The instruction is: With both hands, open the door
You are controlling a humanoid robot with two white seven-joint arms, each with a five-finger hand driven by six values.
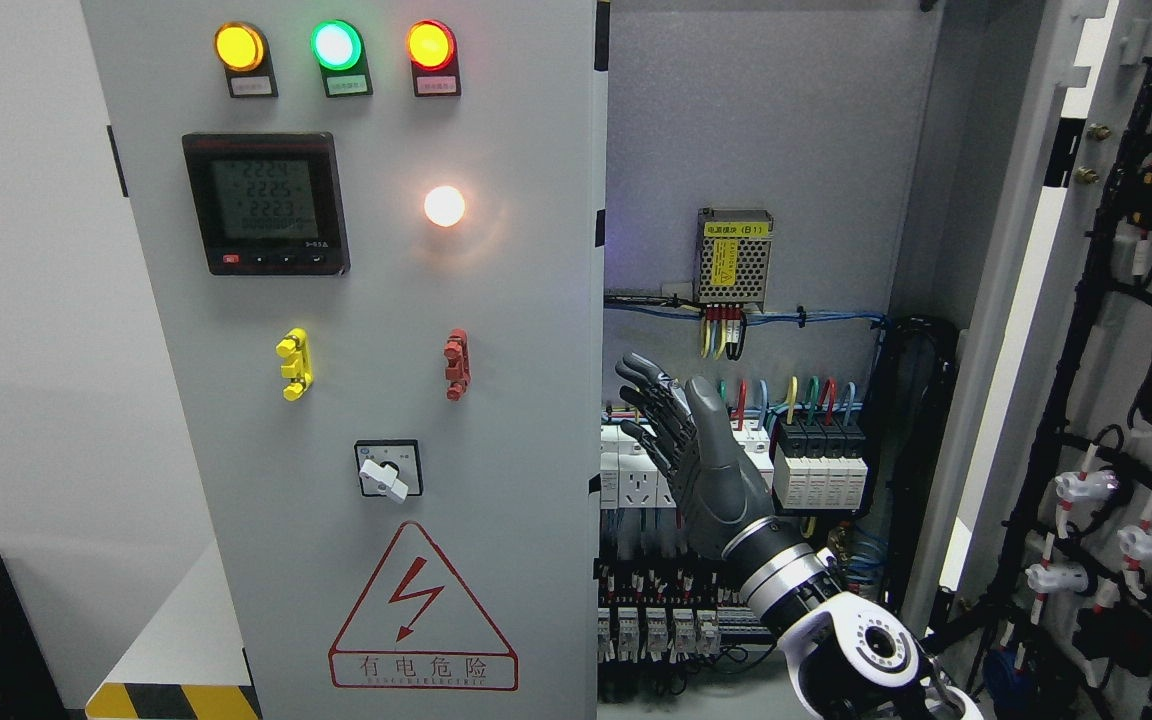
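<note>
While the right-hand cabinet door [1126,330] stood swung wide at the picture's right, its inner face showing black cable bundles and white connectors, the left-hand door [356,300] remained closed. The right hand [681,450] rose from the lower right on a grey forearm, its fingers [648,400] extended and slightly spread, holding nothing, just beside the closed door's free edge in front of the open compartment; whether it touched the edge could not be told. The left hand was not seen.

On the closed door sat three lit indicator lamps, amber [239,46], green [336,45] and orange-red [430,45], each with an unreadable label beneath. A digital meter [265,203] displayed rows reading about 2224, 2225 and 2223. A white lamp [444,205] glowed beside it. Lower were a yellow handle [294,364], a red handle [456,364] and a rotary switch [388,470]. The red warning triangle [423,607] carried a lightning bolt and the words "有电危险".

Inside, a perforated power supply [734,256] bore a yellow label ending "(B1)", above rows of breakers [821,465].
</note>
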